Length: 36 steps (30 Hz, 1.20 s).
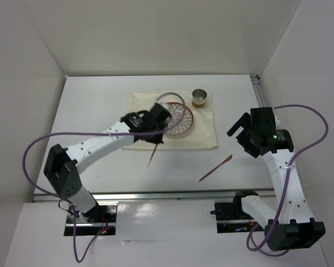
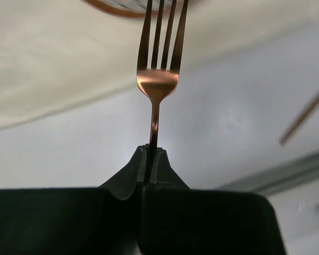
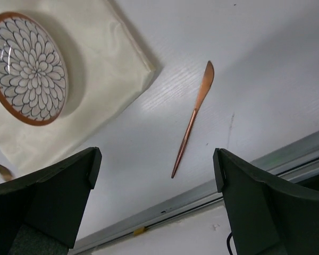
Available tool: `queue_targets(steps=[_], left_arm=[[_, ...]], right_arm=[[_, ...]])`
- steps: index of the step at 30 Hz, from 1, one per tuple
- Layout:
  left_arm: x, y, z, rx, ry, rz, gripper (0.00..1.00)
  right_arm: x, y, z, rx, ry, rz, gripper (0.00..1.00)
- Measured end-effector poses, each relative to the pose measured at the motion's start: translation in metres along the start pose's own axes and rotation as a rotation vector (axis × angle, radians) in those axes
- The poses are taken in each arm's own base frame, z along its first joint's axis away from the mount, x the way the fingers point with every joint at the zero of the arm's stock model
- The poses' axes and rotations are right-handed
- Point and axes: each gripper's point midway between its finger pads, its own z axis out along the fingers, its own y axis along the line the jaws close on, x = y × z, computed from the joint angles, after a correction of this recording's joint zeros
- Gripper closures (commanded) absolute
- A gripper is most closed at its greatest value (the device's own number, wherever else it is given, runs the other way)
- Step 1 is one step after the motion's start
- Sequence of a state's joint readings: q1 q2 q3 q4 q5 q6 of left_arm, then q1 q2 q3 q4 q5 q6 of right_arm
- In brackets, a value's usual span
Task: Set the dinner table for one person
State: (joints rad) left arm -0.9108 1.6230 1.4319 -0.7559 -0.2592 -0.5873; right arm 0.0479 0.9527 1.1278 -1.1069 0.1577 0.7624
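Note:
My left gripper (image 1: 157, 142) is shut on the handle of a copper fork (image 1: 152, 157) and holds it above the white dinner table (image 1: 94, 105), at the near edge of the cream mat (image 1: 203, 133). In the left wrist view the fork (image 2: 157, 85) sticks straight out of the closed jaws of the left gripper (image 2: 151, 151), tines away. A patterned plate with a copper rim (image 1: 179, 119) lies on the mat. A copper knife (image 1: 216, 167) lies on the table in front of the mat's near right corner, also in the right wrist view (image 3: 194, 117). My right gripper (image 1: 239, 130) is open and empty above it.
A small metal cup (image 1: 200, 98) stands on the mat's far right corner. An aluminium rail (image 1: 172, 196) runs along the near table edge, another along the right edge (image 1: 260, 92). White walls enclose the table. The right wrist view shows the plate (image 3: 27, 68) and mat (image 3: 106, 69).

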Motion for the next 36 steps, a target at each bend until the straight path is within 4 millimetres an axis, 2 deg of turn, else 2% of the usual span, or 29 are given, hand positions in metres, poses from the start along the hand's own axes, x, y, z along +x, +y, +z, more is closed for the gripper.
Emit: queue_targets(steps=[3,5,7,9,11,13,18,22,29,33,34,35,36], left_arm=[[-0.035,0.078,0.011,-0.105,-0.041,-0.182,1.0],[-0.057,0.14,0.022,-0.204,-0.065,-0.311,1.0],[-0.069,0.171,0.032,-0.256,-0.036,-0.352,1.0],[-0.096,0.186,0.049,-0.264,-0.05,-0.365,1.0],[-0.117,0.194,0.068,-0.26,-0.066,-0.373,1.0],[-0.123,0.2,0.086,-0.257,-0.051,-0.367,1.0],[-0.114,0.208,0.127,-0.245,0.028,-0.378,1.0],[-0.099,0.209,0.141,-0.242,0.081,-0.381,1.0],[-0.097,0.212,0.16,-0.245,0.088,-0.384,1.0],[-0.086,0.214,0.175,-0.252,0.118,-0.384,1.0],[-0.083,0.213,0.177,-0.254,0.123,-0.384,0.98],[-0.081,0.213,0.178,-0.258,0.128,-0.383,0.92],[-0.079,0.214,0.179,-0.264,0.129,-0.38,0.8]], right_arm=[[0.009,0.007,0.01,-0.024,0.058,-0.035,0.0],[0.017,0.012,0.019,-0.042,0.108,-0.063,0.02],[0.024,0.016,0.026,-0.065,0.149,-0.088,0.07],[0.03,0.018,0.03,-0.084,0.174,-0.102,0.1],[0.036,0.017,0.034,-0.095,0.193,-0.107,0.16],[0.042,0.015,0.038,-0.095,0.21,-0.106,0.17],[0.048,0.014,0.042,-0.097,0.228,-0.094,0.17],[0.051,0.013,0.045,-0.091,0.233,-0.082,0.15],[0.068,0.007,0.054,-0.085,0.289,-0.071,0.15],[0.075,0.003,0.059,-0.069,0.314,-0.056,0.15],[0.076,0.003,0.061,-0.07,0.317,-0.052,0.15],[0.079,0.002,0.062,-0.069,0.325,-0.048,0.15],[0.082,0.001,0.065,-0.068,0.333,-0.046,0.15]])
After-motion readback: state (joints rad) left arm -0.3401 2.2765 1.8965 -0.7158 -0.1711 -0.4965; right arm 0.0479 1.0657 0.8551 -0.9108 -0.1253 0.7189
